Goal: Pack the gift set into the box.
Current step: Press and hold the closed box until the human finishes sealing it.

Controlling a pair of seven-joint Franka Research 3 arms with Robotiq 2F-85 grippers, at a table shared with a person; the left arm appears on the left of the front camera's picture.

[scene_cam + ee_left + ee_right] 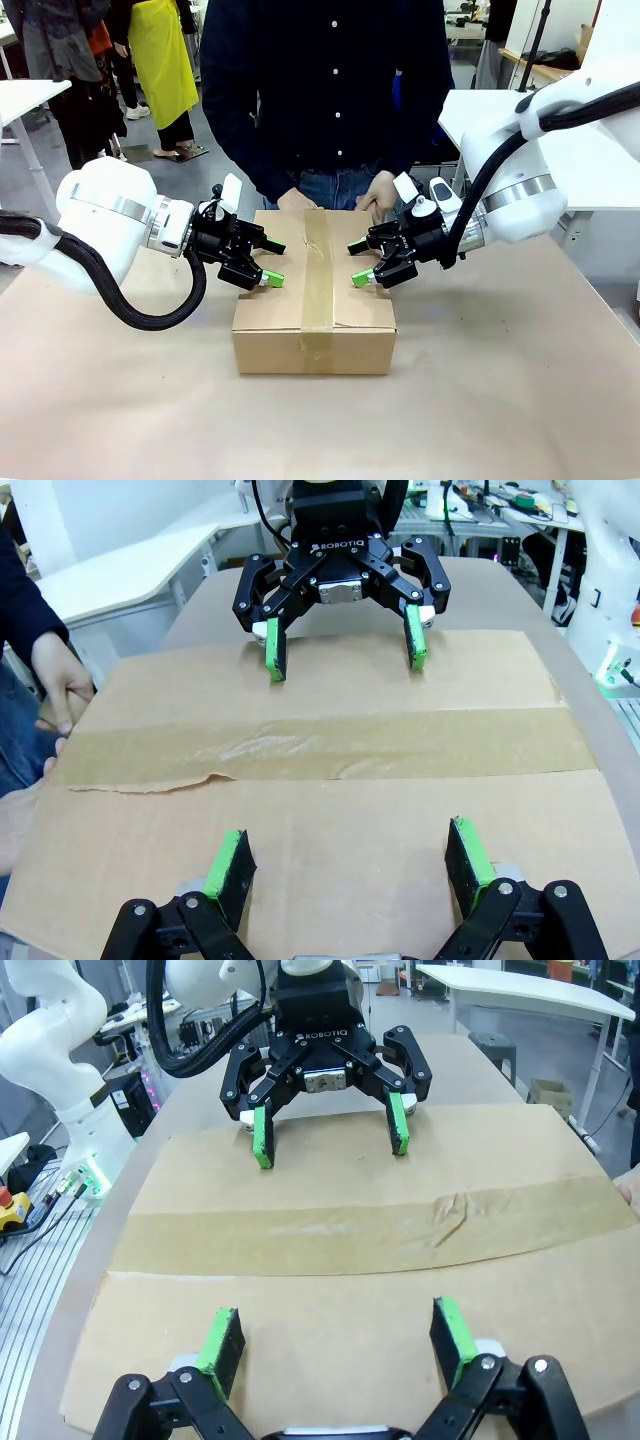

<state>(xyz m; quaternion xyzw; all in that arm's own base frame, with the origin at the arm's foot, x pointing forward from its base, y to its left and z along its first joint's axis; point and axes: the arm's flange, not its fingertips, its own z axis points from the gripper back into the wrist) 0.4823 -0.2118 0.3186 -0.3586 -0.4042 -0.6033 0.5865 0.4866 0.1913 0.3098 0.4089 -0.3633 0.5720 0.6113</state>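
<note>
A plain brown corrugated cardboard box [314, 292], rectangular and closed, sits on the paper-covered bench [500, 400], straight in front of a person in a dark shirt. A strip of glossy tan packing tape [318, 275] runs across the middle of its lid, sealing the seam between the top flaps. The person's hands [378, 193] rest at the far edge of the box.

The left tool [262, 262], black with green pads, hangs over the left half of the lid, its jaws spread wide and holding nothing. The right tool [361, 263] hangs over the right half, facing the first across the tape, also spread wide and empty. Whether the pads touch the lid cannot be told.

The box looks stiff along its edges and corners, while the flat lid would likely flex under pressure. The tape looks slick and wrinkled; bare cardboard should grip better. Its weight cannot be judged. It seems too wide for one tool, so pressing in on opposite side walls, one tool each, looks soundest
</note>
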